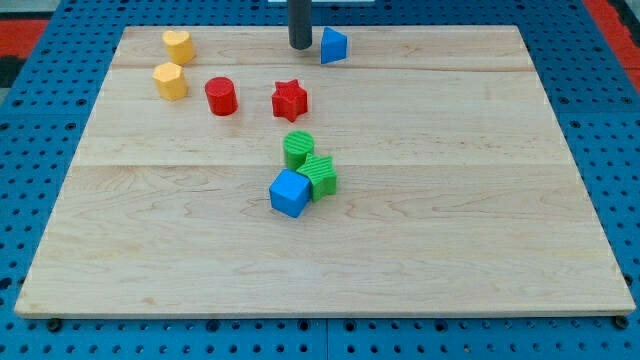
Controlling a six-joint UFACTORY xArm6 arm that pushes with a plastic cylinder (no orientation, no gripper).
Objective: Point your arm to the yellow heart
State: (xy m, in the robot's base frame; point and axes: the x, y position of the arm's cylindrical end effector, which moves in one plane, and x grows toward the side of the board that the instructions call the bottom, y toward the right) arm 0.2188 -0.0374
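The yellow heart lies near the top left of the wooden board. A yellow hexagonal block sits just below it. My tip is at the top middle of the board, well to the right of the yellow heart and just left of the blue triangular block. The rod comes down from the view's top edge.
A red cylinder and a red star lie below and between the heart and my tip. A green cylinder, a green star and a blue cube cluster at the board's middle.
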